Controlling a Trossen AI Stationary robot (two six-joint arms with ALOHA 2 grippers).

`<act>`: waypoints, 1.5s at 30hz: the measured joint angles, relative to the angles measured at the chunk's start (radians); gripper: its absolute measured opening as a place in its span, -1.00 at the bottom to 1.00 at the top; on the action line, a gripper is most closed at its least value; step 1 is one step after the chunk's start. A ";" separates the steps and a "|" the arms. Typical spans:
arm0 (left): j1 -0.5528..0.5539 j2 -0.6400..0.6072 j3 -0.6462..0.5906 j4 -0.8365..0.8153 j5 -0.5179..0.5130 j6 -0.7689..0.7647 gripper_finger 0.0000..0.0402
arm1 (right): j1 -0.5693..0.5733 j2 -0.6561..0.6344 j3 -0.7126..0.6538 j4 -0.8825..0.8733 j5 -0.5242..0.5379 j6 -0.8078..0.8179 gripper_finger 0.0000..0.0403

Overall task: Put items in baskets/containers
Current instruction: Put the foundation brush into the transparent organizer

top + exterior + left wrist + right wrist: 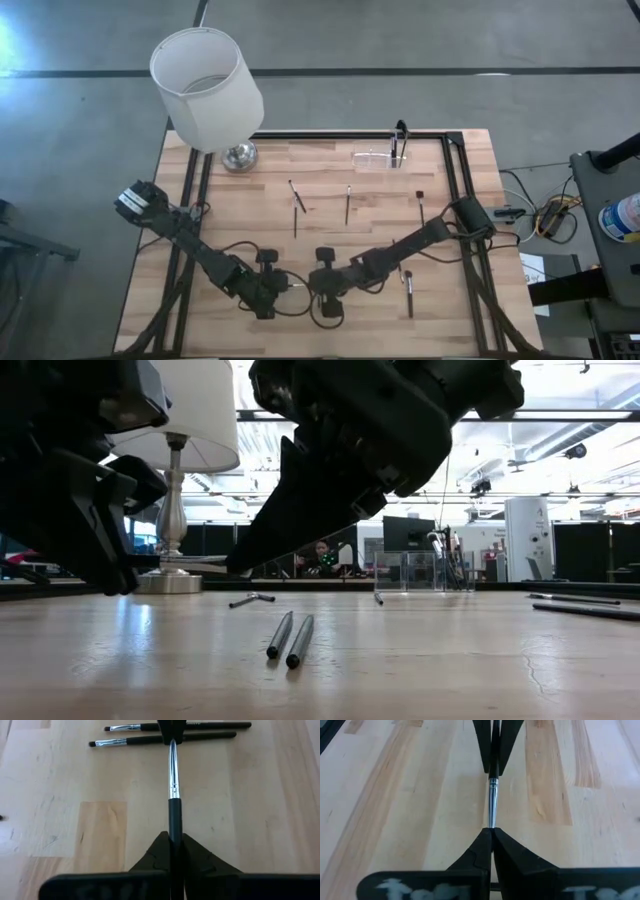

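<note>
Left wrist view: left gripper (171, 851) clamped on the dark handle of a brush (173, 780); brush runs straight out from the fingers, silver ferrule forward, far tip pinched by the right gripper (172, 732); right wrist view mirrors it, right gripper (491, 836) closed on the ferrule end, left gripper's fingers opposite; both hold one brush end to end, looks like a handover, which side gives and which takes I cannot tell; both grips are in line with the shaft, likely to keep it level and stop it swinging.

Landmark is the holder (377, 158), clear plastic, at the table's (250, 220) far edge, a couple of dark sticks (399, 140) standing in it already; the two grippers meet at the near edge, well apart from the holder, left (288, 283) and right (312, 282) nose to nose in the high view.

Loose brushes on the wood between grippers and holder: crossed pair (297, 203), single one (347, 204), another (421, 206) more to the right side; one more (409, 292) near the right arm, far from the holder; two lying side by side (160, 734) beneath the right gripper; lamp (208, 88) at the far left corner, well apart from the holder.

Judgement: most brushes not yet binned; held one needs carrying to the holder, tilting upright and dropping in.
</note>
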 joint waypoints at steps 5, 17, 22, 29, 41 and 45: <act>-0.001 0.000 0.000 0.001 -0.020 0.003 -0.92 | 0.001 -0.010 0.000 -0.012 0.007 0.002 -0.95; 0.001 -0.004 -0.240 0.519 -0.137 0.089 -0.92 | 0.053 -0.232 -0.055 -0.221 0.316 -0.056 -0.48; 0.017 -0.008 -0.409 1.011 -0.200 0.249 -0.92 | 0.043 -0.323 -0.289 0.051 0.359 -0.104 -0.55; 0.134 -0.007 -0.532 1.571 -0.165 0.480 -0.92 | -0.013 -0.359 -0.669 0.876 0.253 -0.181 -0.87; 0.313 -0.006 -0.408 1.557 0.080 0.507 -0.92 | -0.073 -0.311 -0.686 1.226 0.087 -0.116 -0.47; 0.313 -0.005 -0.393 1.533 0.091 0.508 -0.92 | -0.072 -0.310 -0.632 1.227 0.085 -0.172 -0.27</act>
